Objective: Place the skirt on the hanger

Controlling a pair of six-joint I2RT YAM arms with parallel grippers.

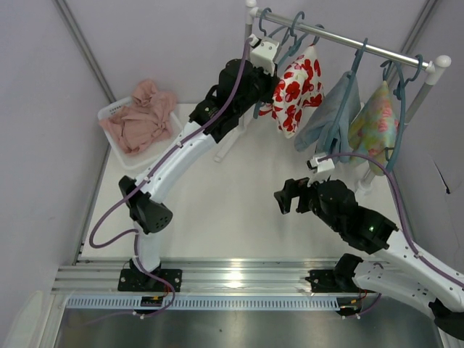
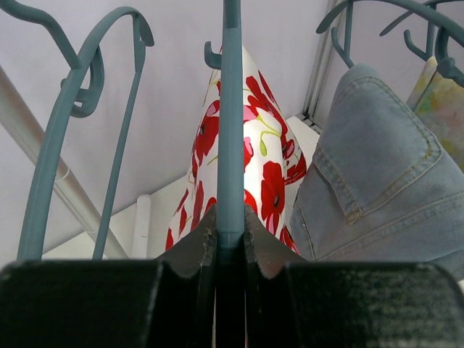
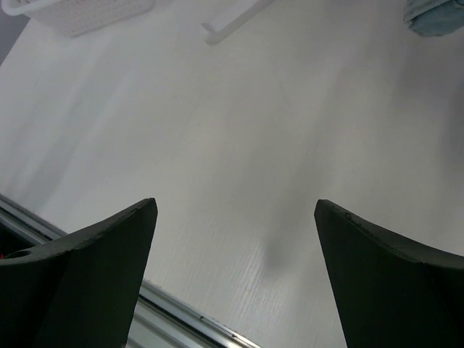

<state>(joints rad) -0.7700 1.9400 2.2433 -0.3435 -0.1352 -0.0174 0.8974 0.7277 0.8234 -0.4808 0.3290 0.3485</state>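
Top view: left gripper (image 1: 268, 88) is up at the rail (image 1: 348, 40), with the skirt (image 1: 299, 87) draped on the hanger (image 1: 293, 42), just beside the denim piece (image 1: 330, 116). I can't tell whether the hook is seated, so releasing now could drop the lot. Left wrist: jaws are clamped tight on the hanger's teal bar with the skirt hanging right behind it, so any twist on pull-out could slide the fabric off or snag the denim. Right wrist: right gripper (image 3: 235, 206) is spread wide, holding nothing, over bare table (image 3: 254, 109), and I judge it too far off to catch a slip.
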